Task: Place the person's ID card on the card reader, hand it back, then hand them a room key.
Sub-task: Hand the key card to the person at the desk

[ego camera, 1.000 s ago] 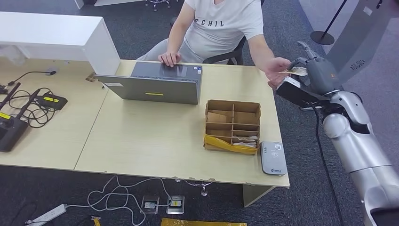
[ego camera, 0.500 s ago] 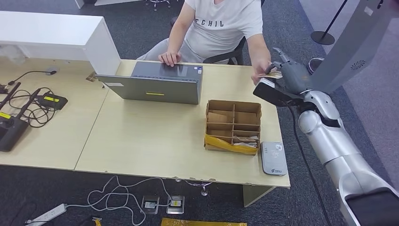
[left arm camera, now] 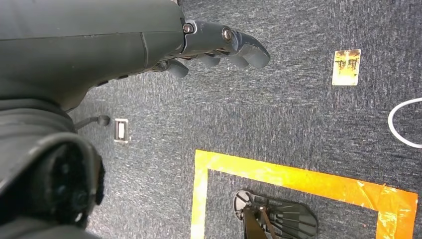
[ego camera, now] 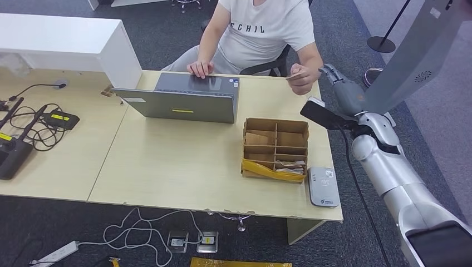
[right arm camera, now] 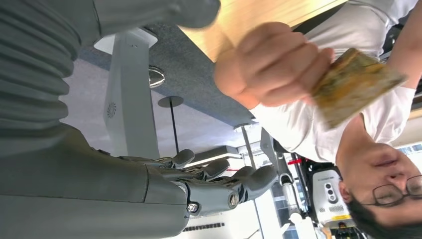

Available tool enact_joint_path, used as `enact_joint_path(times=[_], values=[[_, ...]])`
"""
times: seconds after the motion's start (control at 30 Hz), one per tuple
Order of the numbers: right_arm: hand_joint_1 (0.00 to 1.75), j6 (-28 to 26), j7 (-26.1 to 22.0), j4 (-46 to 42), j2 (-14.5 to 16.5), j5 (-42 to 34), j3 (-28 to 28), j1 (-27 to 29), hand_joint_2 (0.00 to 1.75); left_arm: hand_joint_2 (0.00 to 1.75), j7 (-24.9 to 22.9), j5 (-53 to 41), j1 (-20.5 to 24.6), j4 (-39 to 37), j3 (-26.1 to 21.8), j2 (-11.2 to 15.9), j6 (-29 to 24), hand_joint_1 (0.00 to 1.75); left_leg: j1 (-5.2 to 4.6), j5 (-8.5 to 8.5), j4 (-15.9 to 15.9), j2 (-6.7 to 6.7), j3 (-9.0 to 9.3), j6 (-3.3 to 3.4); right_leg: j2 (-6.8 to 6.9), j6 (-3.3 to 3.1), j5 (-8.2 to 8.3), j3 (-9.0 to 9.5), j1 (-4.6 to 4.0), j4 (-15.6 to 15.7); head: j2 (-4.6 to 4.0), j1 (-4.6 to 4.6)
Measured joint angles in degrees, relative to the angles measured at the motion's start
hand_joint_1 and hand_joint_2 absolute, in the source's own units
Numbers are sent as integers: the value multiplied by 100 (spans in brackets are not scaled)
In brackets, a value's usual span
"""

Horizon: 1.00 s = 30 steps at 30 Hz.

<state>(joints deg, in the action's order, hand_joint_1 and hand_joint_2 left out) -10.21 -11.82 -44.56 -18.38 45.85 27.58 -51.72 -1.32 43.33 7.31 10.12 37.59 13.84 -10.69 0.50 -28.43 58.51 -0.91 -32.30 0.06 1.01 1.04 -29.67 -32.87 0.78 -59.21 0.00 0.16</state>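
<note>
- The card (ego camera: 295, 75) sits pinched in the person's hand (ego camera: 302, 81), above the far right corner of the surface (ego camera: 183, 167).
- Just beside it, the right hand (ego camera: 340, 89) is raised, fingers (right arm camera: 249, 180) apart and holding nothing.
- The card reader (ego camera: 323, 187) lies at the near right corner, beside the cardboard organizer (ego camera: 275, 149).
- The left hand (left arm camera: 219, 45) hangs over the carpet, fingers extended and empty.

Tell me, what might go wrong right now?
The robot's right hand is open and empty, close beside the person's hand, which holds the card; reaching further could bump their fingers. The next card likely comes from the cardboard box, whose narrow compartments could make picking one out fiddly.
</note>
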Motion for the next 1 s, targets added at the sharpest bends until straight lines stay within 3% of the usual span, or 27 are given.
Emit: enact_joint_path(times=[0.3, 0.43, 0.63, 1.0], values=[[0, -49, 198, 94, 2, -72, -4, 0, 175, 0, 1, 37, 0, 0, 2, 0, -8, 0, 0, 0, 0, 1, 1, 0, -1, 0, 0, 1, 0, 0, 0, -1], [0, -55, 205, 121, 4, -73, -4, 0, 0, 0, 1, 51, 0, 0, 2, 0, -12, 0, 0, 0, 0, 1, 1, 0, 0, 0, 0, 1, 0, 0, 0, -1], [0, -132, 497, -45, -49, -280, -23, 68, 0, 0, -22, 127, -2, 0, 2, 0, -68, 0, 0, 0, 1, 1, 6, 0, 0, 0, 0, 2, 0, 1, 0, -1], [0, 588, 1183, -1405, -680, -638, -216, 508, 0, 0, -107, 210, -31, -2, 5, 44, -78, 0, -2, -1, 2, 10, 14, 1, -8, 0, 1, 3, 3, 3, 0, -2]])
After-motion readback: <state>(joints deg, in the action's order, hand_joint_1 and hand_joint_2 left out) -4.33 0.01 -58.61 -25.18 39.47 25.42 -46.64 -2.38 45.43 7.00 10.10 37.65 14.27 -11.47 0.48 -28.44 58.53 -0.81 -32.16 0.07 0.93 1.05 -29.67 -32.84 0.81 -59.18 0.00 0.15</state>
